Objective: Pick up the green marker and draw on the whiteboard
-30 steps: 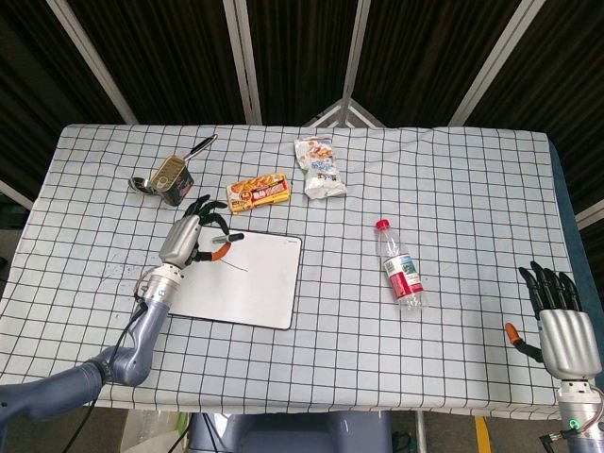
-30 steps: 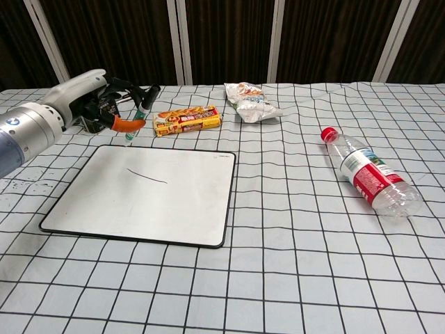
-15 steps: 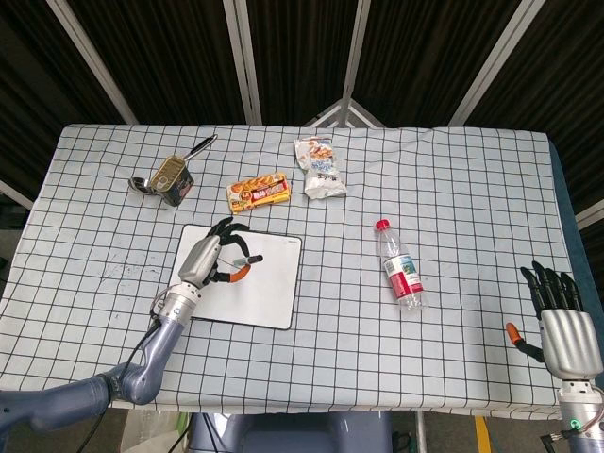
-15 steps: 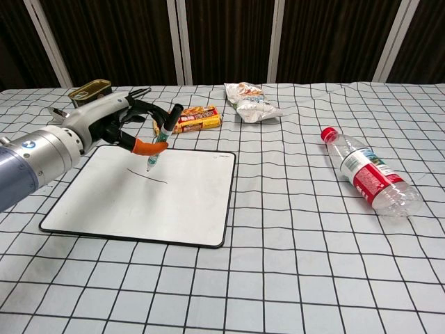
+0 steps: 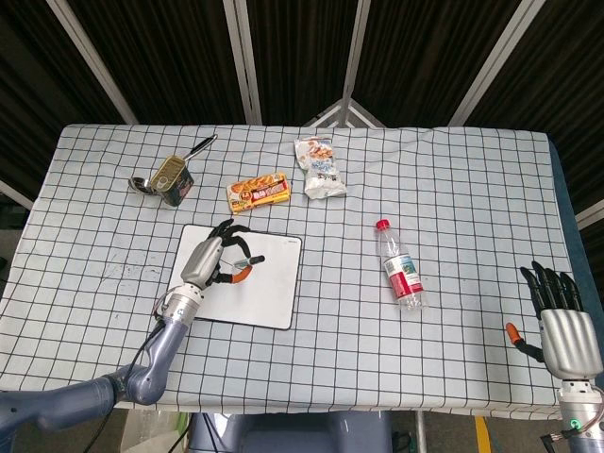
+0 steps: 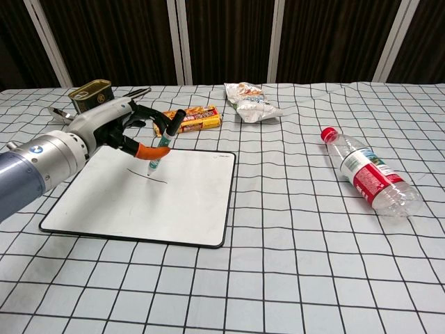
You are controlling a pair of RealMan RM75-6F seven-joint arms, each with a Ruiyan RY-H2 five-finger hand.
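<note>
My left hand [image 6: 115, 126] [image 5: 209, 260] holds the green marker [image 6: 163, 143] over the whiteboard [image 6: 177, 202] [image 5: 269, 293]. The marker tilts, cap end up, and its tip sits at or just above the board beside a short dark line [image 6: 149, 177]. In the head view the marker [image 5: 247, 260] shows only as a small sliver past the fingers. My right hand [image 5: 562, 326] hangs at the table's near right corner, fingers straight and apart, holding nothing. The chest view does not show it.
A snack box [image 6: 189, 119] and a tin can [image 6: 91, 92] lie behind the board. A snack bag [image 6: 252, 102] sits at the back centre. A plastic bottle [image 6: 366, 174] with a red cap lies on its side to the right.
My left hand carried the marker from beyond the board's far left corner to over the board, then lowered its tip to beside the drawn line. The right hand stayed still.
</note>
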